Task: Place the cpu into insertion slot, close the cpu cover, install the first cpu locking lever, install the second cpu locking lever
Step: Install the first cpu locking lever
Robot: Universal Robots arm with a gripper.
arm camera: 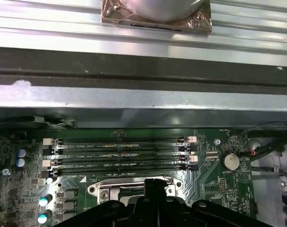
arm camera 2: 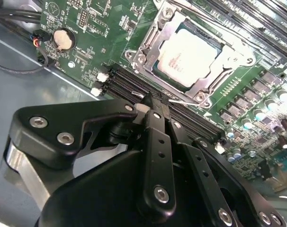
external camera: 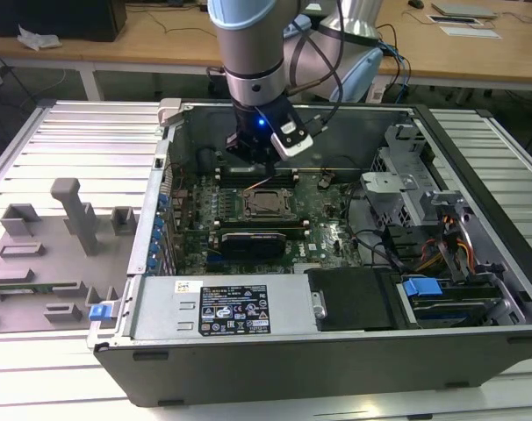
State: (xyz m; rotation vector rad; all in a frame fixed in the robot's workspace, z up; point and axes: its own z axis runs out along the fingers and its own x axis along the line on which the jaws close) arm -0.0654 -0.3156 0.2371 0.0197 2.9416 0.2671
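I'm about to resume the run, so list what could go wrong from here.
The gripper, jaws shut, sits low over the RAM slots beside the cpu cover; a sideways slip could scrape them or the motherboard. The arm's cable hangs near the case wall and might snag.

Exterior view: high, angled down into the open computer case [external camera: 336, 351], whole motherboard [external camera: 327, 224] in frame. Both wrist views sit close over the board, facing roughly opposite ways. They share the RAM slots [arm camera: 120, 152] and the cpu cover [arm camera 2: 146, 47].
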